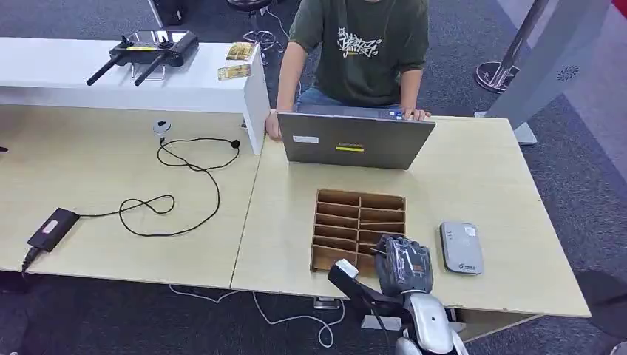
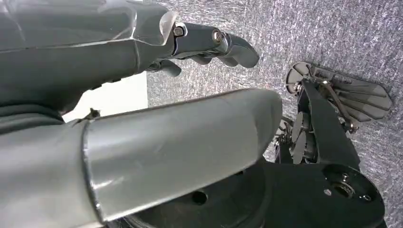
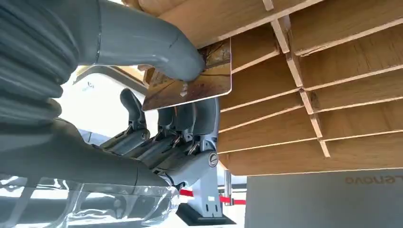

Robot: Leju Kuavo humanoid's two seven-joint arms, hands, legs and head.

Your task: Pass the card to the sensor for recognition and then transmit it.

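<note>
At the rack's near edge, a card is pinched by the right hand, awaiting transfer rightward to the sensor; the left hand hangs slack, holding nothing.

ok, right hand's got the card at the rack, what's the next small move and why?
Probably lift the card clear of the rack, then swing toward the reader. The right hand pinches it between thumb and fingers beside the slots; the reader lies just right of the rack.

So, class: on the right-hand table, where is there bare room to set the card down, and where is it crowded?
Bare: the wide strip right of the reader, and the stretch left of the rack. Crowded: the front edge, where the right hand holds the card between rack and reader.
</note>
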